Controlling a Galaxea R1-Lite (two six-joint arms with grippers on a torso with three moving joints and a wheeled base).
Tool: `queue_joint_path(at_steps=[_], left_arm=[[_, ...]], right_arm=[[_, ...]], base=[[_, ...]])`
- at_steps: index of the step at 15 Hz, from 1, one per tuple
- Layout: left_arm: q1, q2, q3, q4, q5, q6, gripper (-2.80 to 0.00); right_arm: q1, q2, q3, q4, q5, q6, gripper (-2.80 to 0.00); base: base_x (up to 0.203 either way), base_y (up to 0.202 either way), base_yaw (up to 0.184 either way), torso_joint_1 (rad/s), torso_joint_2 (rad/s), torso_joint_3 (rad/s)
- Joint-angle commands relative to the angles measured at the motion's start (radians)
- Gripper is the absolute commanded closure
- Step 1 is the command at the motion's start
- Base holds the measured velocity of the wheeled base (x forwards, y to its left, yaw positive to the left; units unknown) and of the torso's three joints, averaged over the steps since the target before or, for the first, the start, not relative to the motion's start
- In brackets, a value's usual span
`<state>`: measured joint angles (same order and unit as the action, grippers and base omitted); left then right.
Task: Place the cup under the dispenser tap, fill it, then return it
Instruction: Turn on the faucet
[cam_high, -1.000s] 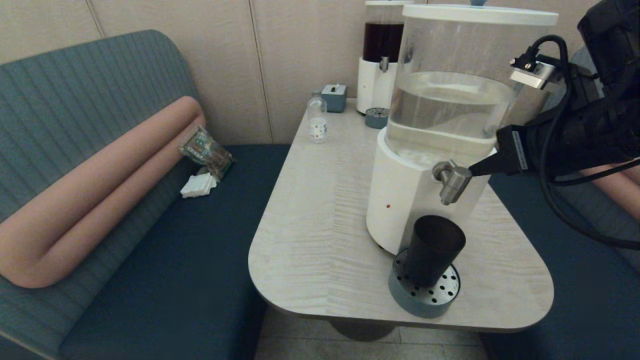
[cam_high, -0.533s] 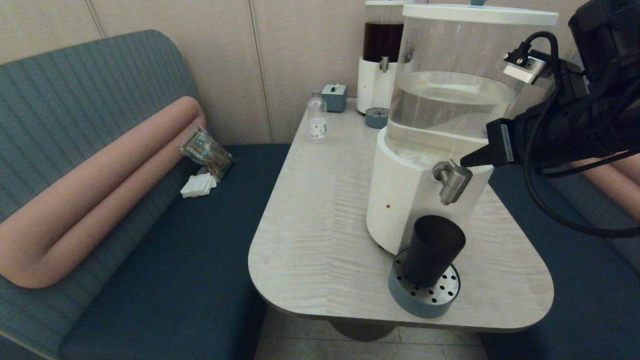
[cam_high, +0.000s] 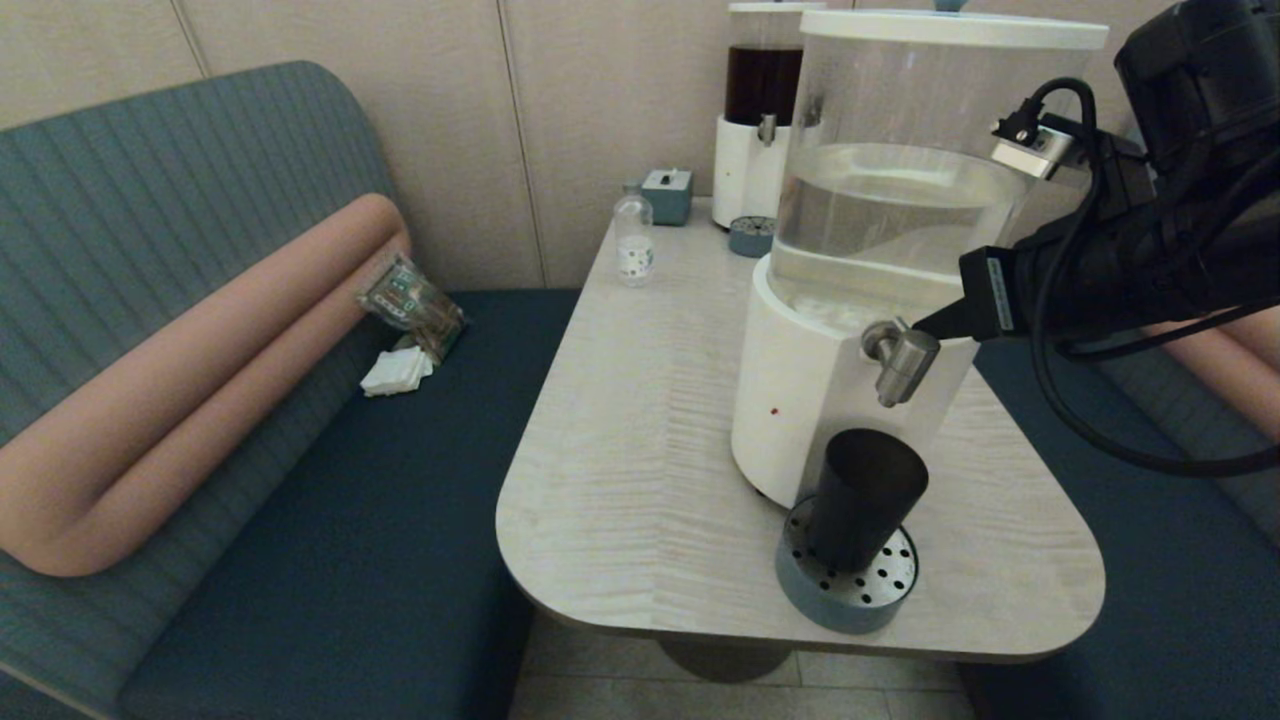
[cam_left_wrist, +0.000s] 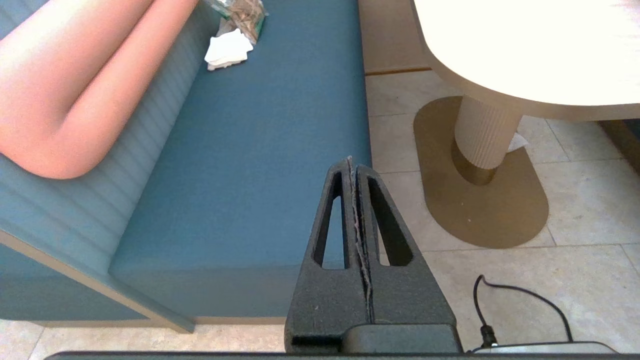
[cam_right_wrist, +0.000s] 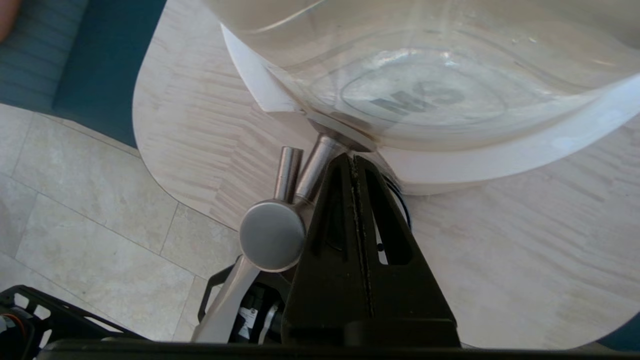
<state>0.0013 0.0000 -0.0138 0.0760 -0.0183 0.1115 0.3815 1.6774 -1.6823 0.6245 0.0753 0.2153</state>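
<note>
The table (cam_high: 640, 420) fills the frame's centre. Right of centre, the right gripper (cam_high: 925, 327), jaws closed and empty, touches the dispenser tap (cam_high: 902, 360). Directly below stands the cup (cam_high: 862, 497). Left gripper (cam_left_wrist: 353, 167) hangs off-table, jaws closed, empty.

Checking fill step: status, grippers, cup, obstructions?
Right gripper shut, at dispenser tap. Left gripper shut, parked low. Cup on drip tray under spout. Nothing blocking.

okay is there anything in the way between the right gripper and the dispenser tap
Nothing visible. The right gripper, fingers shut, already sits right beside the dispenser tap, its tip by the tap's top. The cup stands below on the drip tray.
</note>
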Motion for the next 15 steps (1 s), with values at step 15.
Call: queue_joint_path(at_steps=[15], left_arm=[[0.0, 0.002, 0.0, 0.001, 0.0, 0.0, 0.0]], right_arm=[[0.07, -0.007, 0.027, -0.034, 0.032, -0.004, 0.0]], base=[[0.0, 0.0, 0.0, 0.0, 0.0, 0.0]])
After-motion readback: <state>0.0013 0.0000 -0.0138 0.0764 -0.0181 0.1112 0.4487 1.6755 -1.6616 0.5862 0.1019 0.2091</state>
